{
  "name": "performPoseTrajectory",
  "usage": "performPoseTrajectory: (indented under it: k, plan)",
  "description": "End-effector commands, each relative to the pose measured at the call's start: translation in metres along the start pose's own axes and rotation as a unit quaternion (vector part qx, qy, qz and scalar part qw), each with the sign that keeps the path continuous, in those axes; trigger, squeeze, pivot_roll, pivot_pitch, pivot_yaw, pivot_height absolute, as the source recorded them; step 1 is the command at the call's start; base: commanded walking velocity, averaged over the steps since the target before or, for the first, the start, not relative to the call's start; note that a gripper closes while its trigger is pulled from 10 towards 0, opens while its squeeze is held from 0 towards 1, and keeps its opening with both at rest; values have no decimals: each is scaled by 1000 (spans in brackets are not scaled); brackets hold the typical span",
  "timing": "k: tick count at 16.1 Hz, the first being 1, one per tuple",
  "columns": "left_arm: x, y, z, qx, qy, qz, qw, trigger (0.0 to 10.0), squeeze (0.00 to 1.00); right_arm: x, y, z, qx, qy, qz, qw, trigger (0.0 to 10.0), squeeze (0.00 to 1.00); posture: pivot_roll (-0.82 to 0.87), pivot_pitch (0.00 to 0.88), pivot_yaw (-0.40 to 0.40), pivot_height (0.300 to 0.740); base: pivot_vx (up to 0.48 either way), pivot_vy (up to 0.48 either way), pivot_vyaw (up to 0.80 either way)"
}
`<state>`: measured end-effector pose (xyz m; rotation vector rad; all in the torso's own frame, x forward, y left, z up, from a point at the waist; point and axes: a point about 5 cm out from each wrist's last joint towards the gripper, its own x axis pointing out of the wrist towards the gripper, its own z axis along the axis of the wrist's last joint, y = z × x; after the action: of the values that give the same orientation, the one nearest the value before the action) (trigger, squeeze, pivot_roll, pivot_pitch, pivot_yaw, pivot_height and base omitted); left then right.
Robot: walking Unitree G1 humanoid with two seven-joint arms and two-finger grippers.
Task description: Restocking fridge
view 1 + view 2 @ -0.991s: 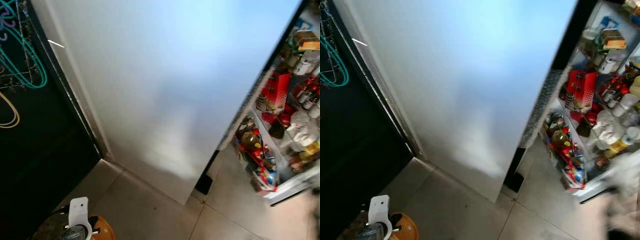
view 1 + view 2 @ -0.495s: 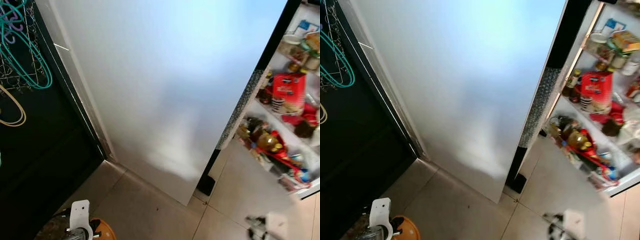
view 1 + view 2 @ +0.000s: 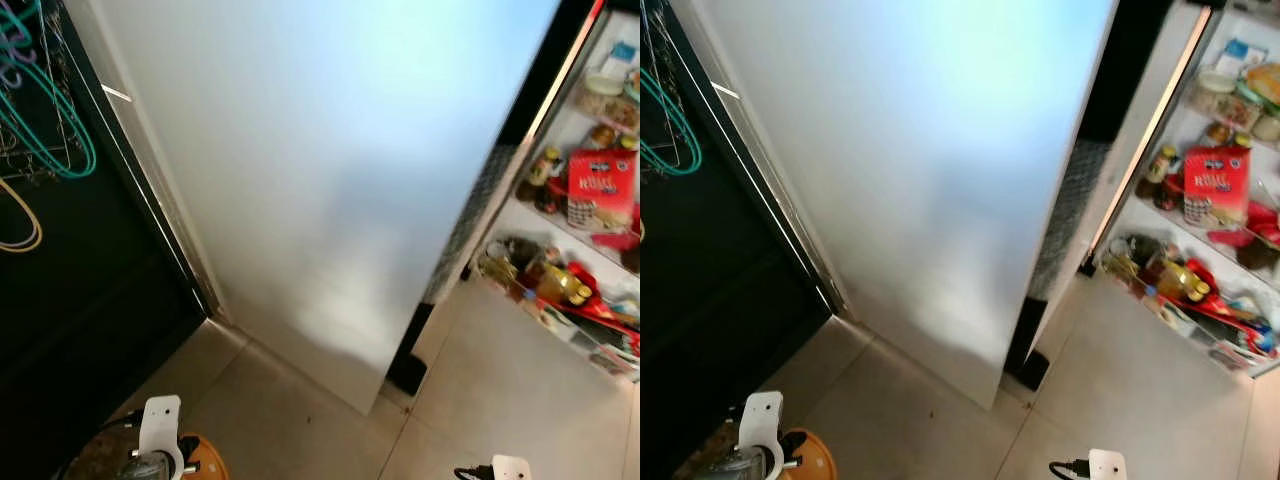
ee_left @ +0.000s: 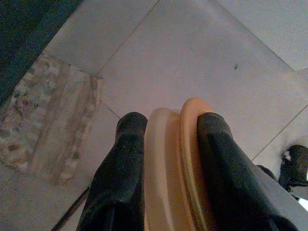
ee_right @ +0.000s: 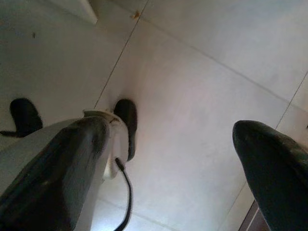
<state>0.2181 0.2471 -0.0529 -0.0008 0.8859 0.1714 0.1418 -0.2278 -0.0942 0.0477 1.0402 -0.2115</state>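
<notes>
A: OK, quick pass. What's the left gripper (image 4: 166,144) got?

B: Its two black fingers (image 4: 122,168) are clamped on an orange disc-like item (image 4: 173,163), pale orange, looks like stacked lids or plates held edge-on. Can't tell exactly what it is. In the head views it sits low at the robot's left, orange edge showing beside the wrist.

A: And under it?

B: Tiled floor (image 4: 202,53), plus a patterned mat (image 4: 43,120) off to one side.

A: Right gripper (image 5: 168,159)?

B: Fingers spread wide, nothing between them, just grey tile below. Pointing down at the floor.

A: Fridge?

B: A big, white side panel is taking up the middle of the head views. The open fridge door (image 3: 1200,200) is to the robot's right, past the panel's edge.

A: What's inside?

B: Shelves are crowded. Red carton (image 3: 1215,185) upright on a middle shelf, small bottles just beside it. Lower shelf has a yellowish bottle (image 3: 1185,282) lying among red packets. Rest is too blurred to name.

A: Left side of scene?

B: Dark panel (image 3: 70,330) with a wire rack (image 3: 30,120) carrying teal hangers and a yellowish loop.

A: Anything else?

B: White part of the right arm (image 3: 1106,466) with a black cable, low on the robot's right.
</notes>
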Motion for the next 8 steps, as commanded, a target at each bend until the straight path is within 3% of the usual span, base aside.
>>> performPoseTrajectory:
  k: [1, 7, 8]
  plan:
    - [-1, 1, -9, 5, 20, -2, 1000, 10000, 0, -1, -3, -3, 21, 1, -10, 1000, 10000, 0, -84, 114, 32, 740, 0, -390, 0]
    - [-1, 2, -9, 4, 22, -1, 1000, 10000, 0, 1, 10, -1, -25, 9, 17, 1000, 10000, 0, -84, 114, 33, 740, 0, -390, 0]
    - [-1, 2, -9, 4, 22, -1, 1000, 10000, 0, 1, 10, -1, -41, 9, 18, 999, 10000, 0, -80, 107, 33, 740, 0, -386, 638]
